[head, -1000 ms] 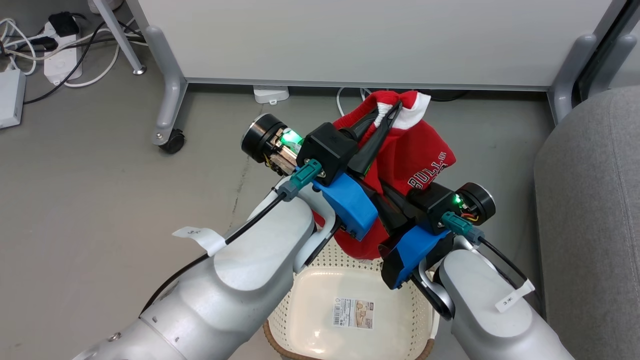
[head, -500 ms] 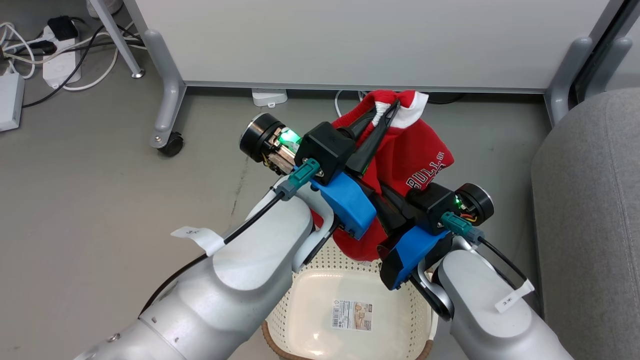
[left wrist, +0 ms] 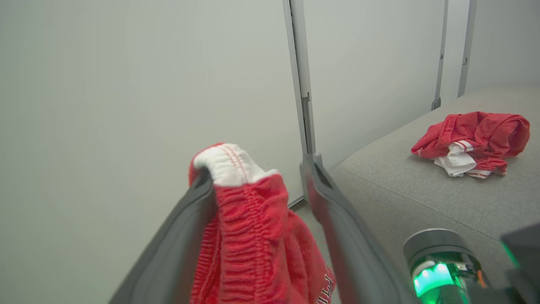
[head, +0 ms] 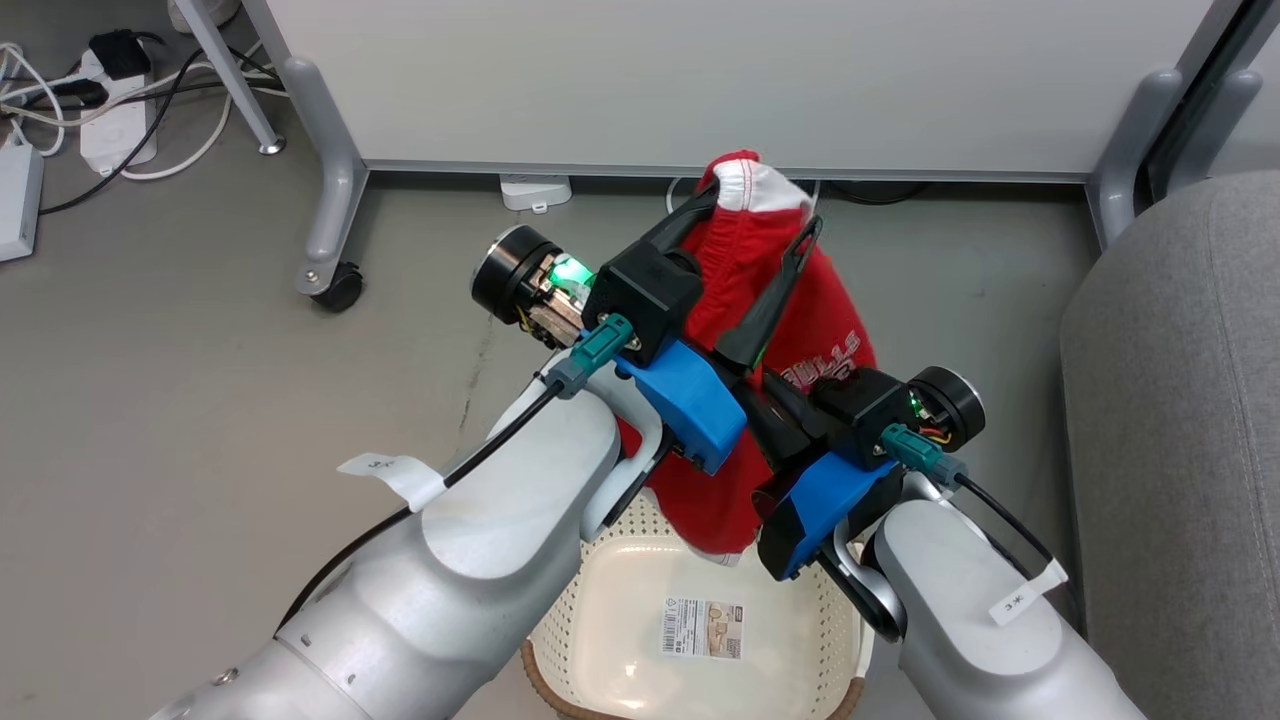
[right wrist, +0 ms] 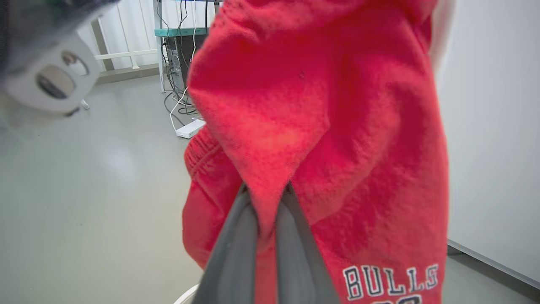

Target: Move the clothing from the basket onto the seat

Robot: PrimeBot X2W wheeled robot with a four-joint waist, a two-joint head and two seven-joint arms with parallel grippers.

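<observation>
a: biggest first. where is the large light grey fabric seat (head: 1180, 420)?
b: down the right edge of the head view, right beside the right forearm. in the left wrist view it takes the right half, and a second red garment (left wrist: 472, 139), soft, crumpled and trimmed in white, lies on it at the upper right.
a: and the cream-white perforated plastic basket (head: 590, 640)?
b: bottom centre of the head view, under the forearms, with a printed label (head: 700, 628) on its floor.
a: what is left to move?
b: a soft, white-banded, lettered red garment (head: 835, 305), hanging mid-frame above the basket and not over the seat yet.
a: what has just changed?
b: the left gripper (head: 763, 208). half a second ago its dark fingers were pressed together on the white band. now they stand spread wide, and the band merely hooks over one finger (left wrist: 173, 240). the cloth has slumped too, so the lettering sits lower, partly behind the other finger.
a: the right gripper (right wrist: 266, 190)?
b: pressed together, pinching a fold of the lettered red garment, as before.
a: meaning?
b: i judge the load is passing to the right arm alone for the carry rightward to the seat. the band catching on that left finger is the risk.
</observation>
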